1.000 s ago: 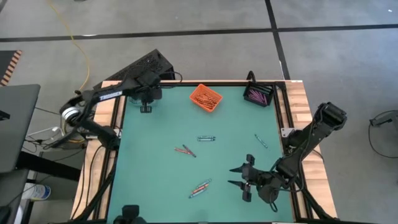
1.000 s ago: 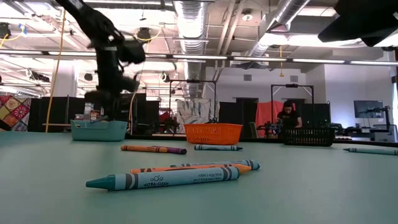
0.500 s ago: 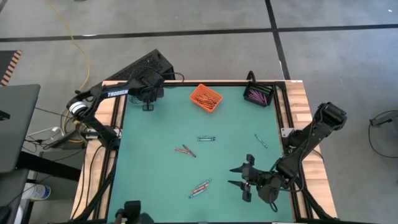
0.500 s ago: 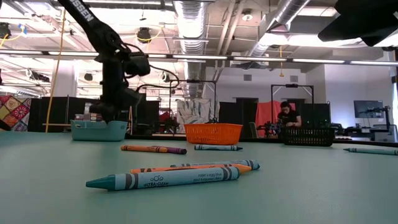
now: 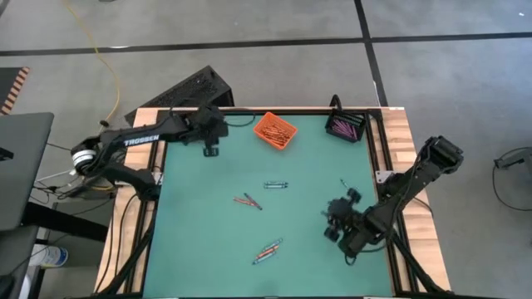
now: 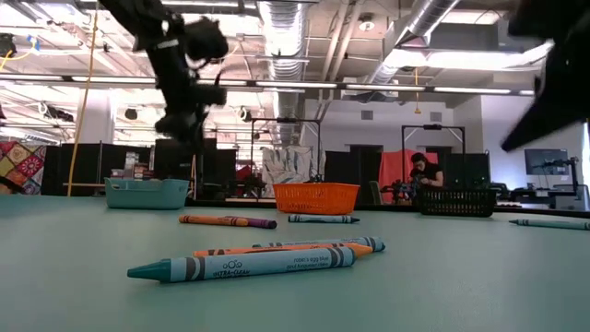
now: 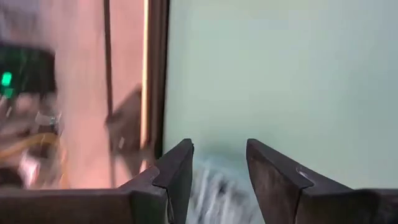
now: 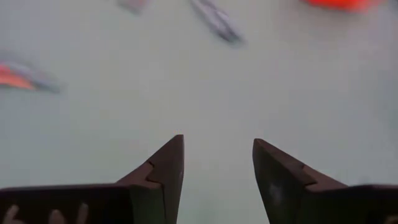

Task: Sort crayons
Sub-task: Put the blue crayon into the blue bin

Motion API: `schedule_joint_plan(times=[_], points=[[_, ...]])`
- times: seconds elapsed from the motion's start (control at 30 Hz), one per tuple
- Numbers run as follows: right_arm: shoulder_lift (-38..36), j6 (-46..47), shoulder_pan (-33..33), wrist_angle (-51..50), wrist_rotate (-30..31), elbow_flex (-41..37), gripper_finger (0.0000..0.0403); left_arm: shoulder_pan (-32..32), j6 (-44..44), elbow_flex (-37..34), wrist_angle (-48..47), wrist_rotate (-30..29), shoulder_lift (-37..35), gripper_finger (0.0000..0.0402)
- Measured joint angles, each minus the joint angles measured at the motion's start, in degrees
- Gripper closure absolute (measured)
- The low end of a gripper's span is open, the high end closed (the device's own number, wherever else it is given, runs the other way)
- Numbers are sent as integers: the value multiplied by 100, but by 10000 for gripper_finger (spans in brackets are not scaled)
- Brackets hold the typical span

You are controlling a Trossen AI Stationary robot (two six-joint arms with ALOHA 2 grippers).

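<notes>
Table: green-topped work table (image 5: 199, 216) with a pale wooden rim, seen whole from above.
Left arm: dark jointed arm with white lettering "TROSSEN" on its forearm; the left gripper (image 5: 209, 149) hangs over the far-left corner of the table, fingers (image 7: 177, 168) parted with nothing between them.
Right arm: dark jointed arm entering from the right edge; the right gripper (image 5: 333, 226) is over the near-right part of the table, fingers (image 8: 163, 169) spread apart and empty, pointing toward the table's middle.
Bins: teal plastic bin (image 6: 146, 193) at far left, under the left arm in the overhead view; orange mesh bin (image 5: 275, 130) at far centre, holding orange-red crayons; black mesh bin (image 5: 345, 126) at far right, holding purple-pink crayons.
Loose crayons: thin wax sticks lying flat on the green top in four places: a crossed pair (image 5: 247, 201) near the centre, two blue-grey ones side by side just beyond them, a single blue-grey one (image 5: 348, 188) toward the right edge, and a small bundle (image 5: 268, 250) near the front.
Deciding relation: the single crayon by the right edge lies nearest the right gripper, on its far side, long axis slanting from far-left to near-right; the front bundle lies to that gripper's left, well apart. The left gripper is far from every loose crayon, so the right arm is judged the better placed.
Writing: the nearest teal crayon (image 6: 241, 266) carries a grey wrapper with small print, partly readable as "ULTRA-CLEAN"; the rest is too small to read.
</notes>
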Motion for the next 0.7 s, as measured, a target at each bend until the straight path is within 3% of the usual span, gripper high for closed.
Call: schedule_joint_plan(times=[0.17, 0.3, 0.47, 0.7], points=[[-7, 1386, -383, -2234, -458, -3, 234, -957, -806, 0, 211, 675, -402, 261], [-144, 1467, -742, -3070, -978, -23, 242, -1831, -1363, 4, 413, 936, -478, 261], [-924, 854, -1214, -2853, -1346, -465, 249, -2953, -1902, 4, 716, 1164, -324, 260], [-2665, 711, -1730, -2472, -2007, -1577, 255, -4331, -2410, 4, 1139, 1111, 45, 260]])
